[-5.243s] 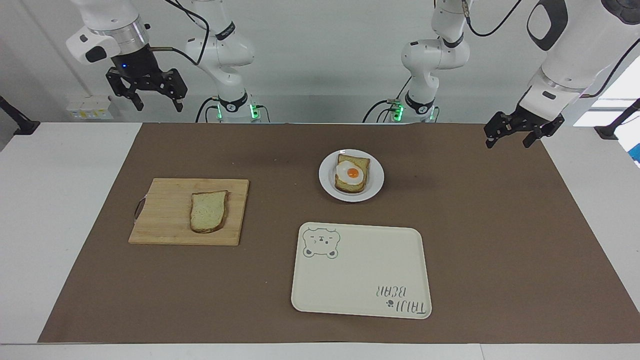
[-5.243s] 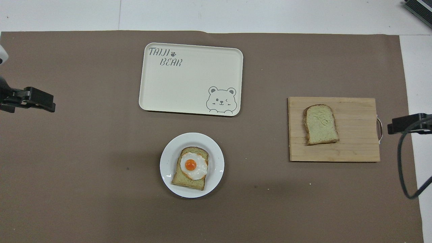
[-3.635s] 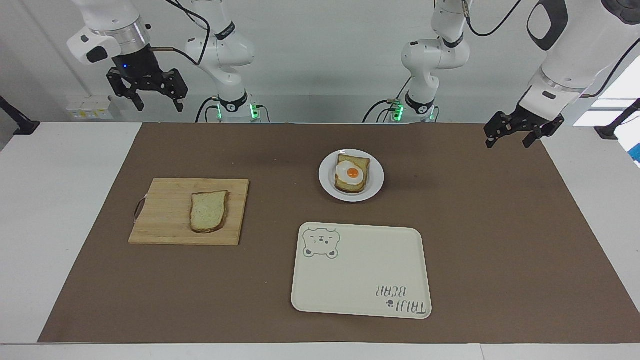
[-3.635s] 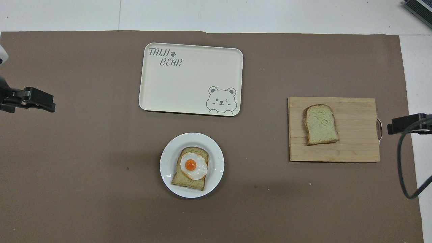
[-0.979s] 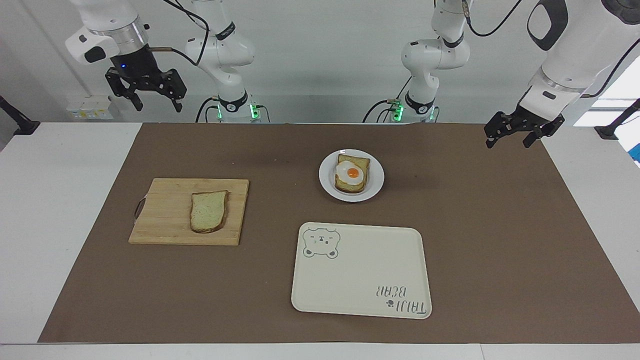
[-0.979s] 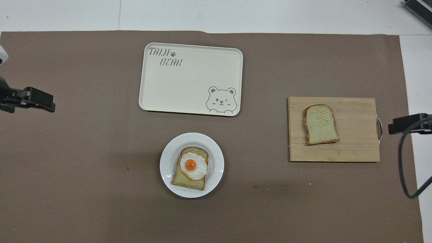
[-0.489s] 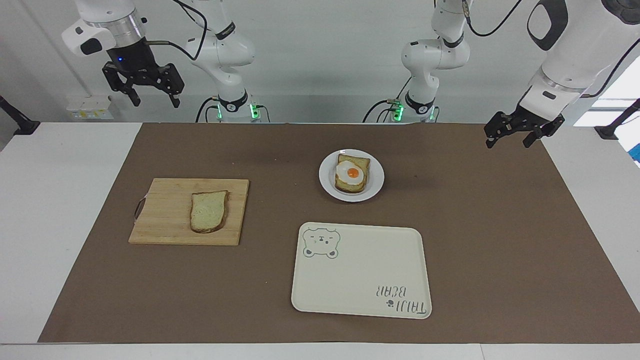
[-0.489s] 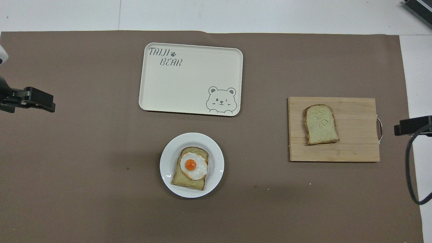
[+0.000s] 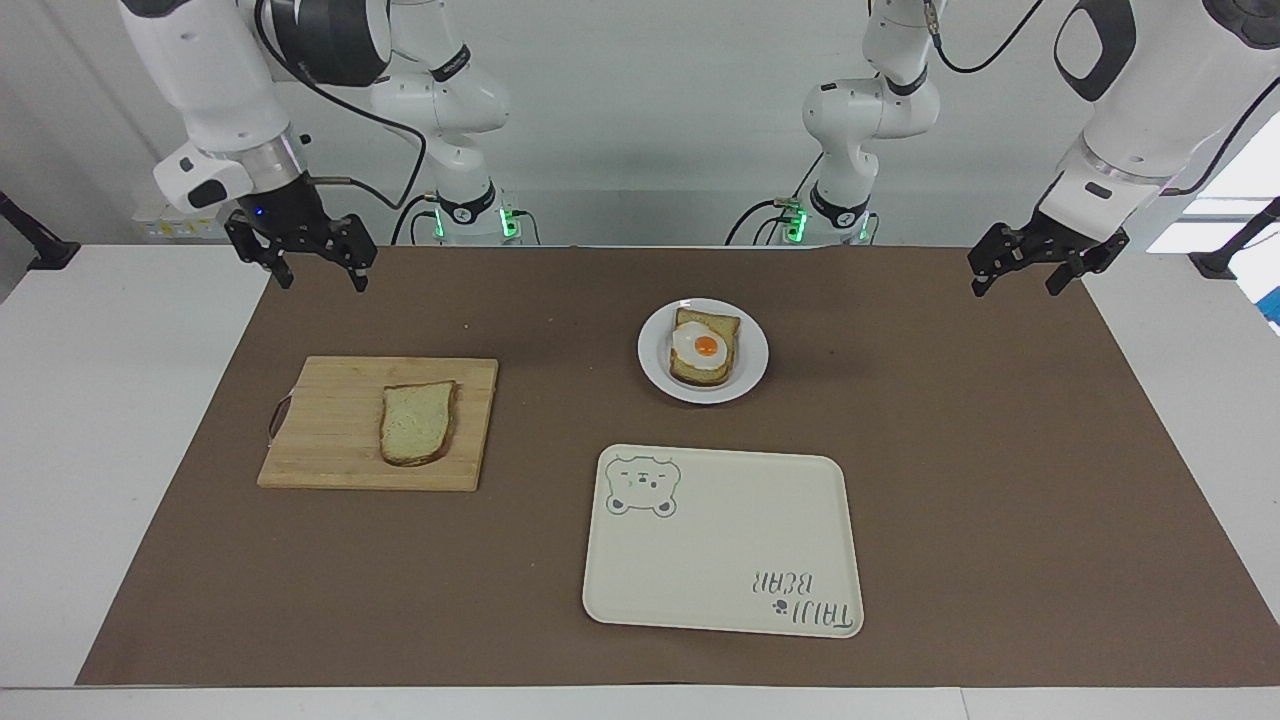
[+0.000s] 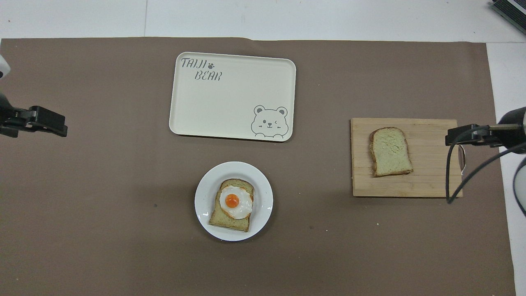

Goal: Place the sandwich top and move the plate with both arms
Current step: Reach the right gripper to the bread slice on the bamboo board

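The sandwich top [image 9: 417, 423] [image 10: 390, 151], a plain slice of bread, lies flat on a wooden cutting board [image 9: 330, 420] toward the right arm's end. The round white plate [image 9: 655, 372] [image 10: 203, 193] sits mid-table and carries a bread slice with a fried egg [image 9: 705, 348]. My right gripper [image 9: 318, 272] [image 10: 462, 135] hangs open and empty in the air over the board's handle end, clear of the bread. Over the mat's edge at the left arm's end, my left gripper [image 9: 1015, 285] waits, open and empty.
A cream rectangular tray with a bear drawing [image 9: 720, 545] [image 10: 230, 98] lies farther from the robots than the plate. A brown mat [image 9: 1000, 480] covers most of the white table. A black cable [image 10: 468, 172] trails from the right arm over the board's handle end.
The right gripper has come down and swung in over the handle end of the cutting board. The left arm, bread, plate and tray have not moved.
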You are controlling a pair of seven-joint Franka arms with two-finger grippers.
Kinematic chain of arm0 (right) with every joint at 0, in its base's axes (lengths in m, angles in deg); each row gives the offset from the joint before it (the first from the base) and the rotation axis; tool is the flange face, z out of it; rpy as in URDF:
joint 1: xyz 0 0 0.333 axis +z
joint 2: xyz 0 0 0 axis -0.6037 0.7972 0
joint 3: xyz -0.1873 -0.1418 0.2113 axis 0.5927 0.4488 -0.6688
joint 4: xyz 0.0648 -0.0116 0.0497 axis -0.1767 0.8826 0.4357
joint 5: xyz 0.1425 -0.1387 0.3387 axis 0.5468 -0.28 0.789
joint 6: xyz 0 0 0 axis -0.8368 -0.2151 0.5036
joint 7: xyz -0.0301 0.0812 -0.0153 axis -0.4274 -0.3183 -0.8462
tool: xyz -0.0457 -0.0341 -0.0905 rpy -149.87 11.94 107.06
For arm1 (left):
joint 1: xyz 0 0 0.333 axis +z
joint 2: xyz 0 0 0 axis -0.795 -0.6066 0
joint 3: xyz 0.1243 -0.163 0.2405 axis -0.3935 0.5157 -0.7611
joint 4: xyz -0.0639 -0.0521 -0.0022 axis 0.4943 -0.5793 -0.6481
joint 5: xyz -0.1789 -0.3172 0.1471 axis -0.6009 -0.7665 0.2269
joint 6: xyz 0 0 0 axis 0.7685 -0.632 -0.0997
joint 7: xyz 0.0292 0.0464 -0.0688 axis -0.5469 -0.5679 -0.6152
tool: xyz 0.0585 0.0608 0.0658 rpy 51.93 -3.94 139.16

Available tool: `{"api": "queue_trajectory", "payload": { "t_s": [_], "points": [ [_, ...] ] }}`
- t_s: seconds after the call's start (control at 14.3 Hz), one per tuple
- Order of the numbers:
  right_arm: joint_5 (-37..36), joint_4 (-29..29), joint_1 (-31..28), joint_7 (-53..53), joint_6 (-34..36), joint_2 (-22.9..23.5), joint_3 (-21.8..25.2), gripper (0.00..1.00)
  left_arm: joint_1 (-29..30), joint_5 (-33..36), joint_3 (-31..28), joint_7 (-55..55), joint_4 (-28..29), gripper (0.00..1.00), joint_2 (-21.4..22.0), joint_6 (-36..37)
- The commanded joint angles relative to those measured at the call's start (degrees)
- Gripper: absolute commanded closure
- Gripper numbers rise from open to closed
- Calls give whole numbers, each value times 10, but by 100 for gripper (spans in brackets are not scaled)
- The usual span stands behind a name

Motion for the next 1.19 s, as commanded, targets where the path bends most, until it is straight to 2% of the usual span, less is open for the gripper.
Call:
{"api": "queue_trajectory", "payload": {
  "t_s": [0.0, 0.28, 0.42, 0.56, 0.77, 0.98, 1.12],
  "points": [
    [9, 14, -21, -50, -57, 47, -3, 0, 4, -5, 1, 1, 15, 0, 14, 5],
    [70, 50, -35, -62, -155, 99, -3, 0, 4, -5, 0, 1, 15, 0, 14, 4],
    [79, 66, -36, -65, -185, 120, -3, 0, 4, -5, 1, 1, 15, 0, 14, 4],
    [119, 81, -37, -80, -221, 137, -3, 0, 4, -5, 1, 1, 15, 0, 14, 4],
    [131, 99, -45, -133, -230, 159, -3, 0, 4, -5, 1, 1, 15, 0, 14, 4],
    [185, 143, -73, -217, -251, 160, -3, 0, 4, -5, 0, 1, 15, 0, 14, 4],
    [201, 159, -71, -222, -276, 166, -3, 0, 4, -5, 1, 1, 15, 0, 14, 5]
  ]
}}
